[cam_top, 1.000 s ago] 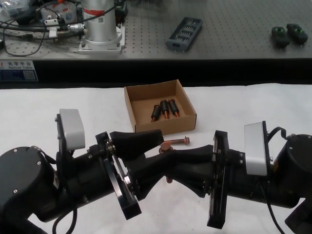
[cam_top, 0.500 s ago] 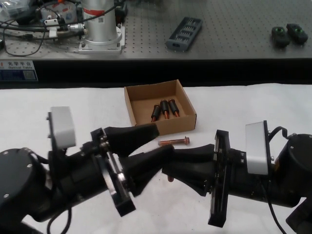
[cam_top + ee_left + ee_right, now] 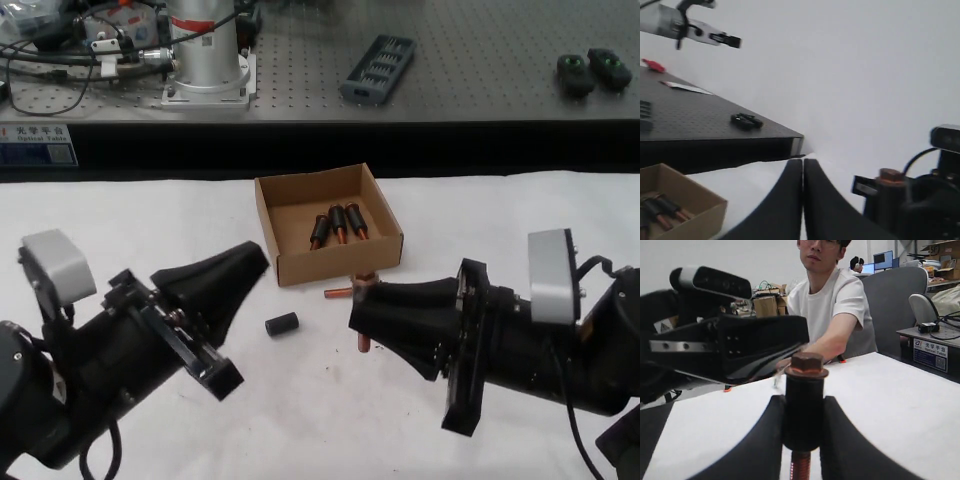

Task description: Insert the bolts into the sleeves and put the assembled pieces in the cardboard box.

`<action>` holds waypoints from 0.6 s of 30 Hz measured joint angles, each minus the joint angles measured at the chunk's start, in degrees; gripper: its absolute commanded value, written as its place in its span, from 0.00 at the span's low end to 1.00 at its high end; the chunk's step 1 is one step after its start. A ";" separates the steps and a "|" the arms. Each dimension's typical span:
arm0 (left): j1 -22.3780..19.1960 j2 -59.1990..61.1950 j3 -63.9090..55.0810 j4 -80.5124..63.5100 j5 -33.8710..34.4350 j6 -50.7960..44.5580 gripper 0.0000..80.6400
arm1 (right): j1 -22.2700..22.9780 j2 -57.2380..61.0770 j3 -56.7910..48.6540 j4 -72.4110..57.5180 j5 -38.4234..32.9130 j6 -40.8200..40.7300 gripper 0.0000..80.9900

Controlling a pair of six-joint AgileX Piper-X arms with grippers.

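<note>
**Right pincer clamped on an assembled piece; left pincer together and empty**

The right pincer (image 3: 360, 310) is clamped on an assembled piece (image 3: 804, 395), a short black cylindrical sleeve with a copper-coloured hex-head bolt through it. The piece stands upright between the two black fingers (image 3: 767, 440). The bolt's flanged head (image 3: 806, 365) sits above the sleeve's upper end, and its threaded tip (image 3: 800, 467) pokes out below. In the high view the piece hangs above the white-covered bench (image 3: 150, 220).

The left pincer (image 3: 252, 265) has its two fingers pressed together, with nothing between them. It faces the right pincer across a gap.

A loose black cylindrical sleeve (image 3: 283, 324) lies on its side on the bench in that gap, nearer the left pincer's tip than the right one's. A loose copper-coloured bolt (image 3: 338, 292) lies flat just beyond the right pincer's tip, between that tip and the open brown cardboard box (image 3: 340, 258).

The box sits on the bench just past both pincers, closer to the right one. Inside it, three finished sleeve-and-bolt pieces (image 3: 338, 225) lie side by side.
</note>
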 measured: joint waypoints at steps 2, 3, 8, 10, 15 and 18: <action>0.00 0.00 -0.02 1.98 -4.11 1.28 0.01 | 0.00 0.00 0.00 -2.38 0.10 5.08 0.07; 0.00 0.00 -0.02 2.98 -5.79 1.70 0.01 | 0.00 0.00 0.00 -3.43 0.08 7.12 0.07; 0.00 0.00 -0.02 8.98 -16.89 2.68 0.01 | 0.00 -0.52 0.00 -6.11 0.57 12.96 0.07; 0.00 0.00 -0.02 11.26 -21.50 3.12 0.01 | 0.00 -1.85 0.00 -3.96 2.97 13.36 0.07; 0.00 0.00 -0.02 14.27 -27.74 4.38 0.01 | 0.00 -11.69 -2.55 17.95 11.14 13.11 0.07; 0.00 0.00 -0.02 14.53 -28.34 4.38 0.01 | 0.00 -15.92 -9.46 42.60 17.82 7.86 0.07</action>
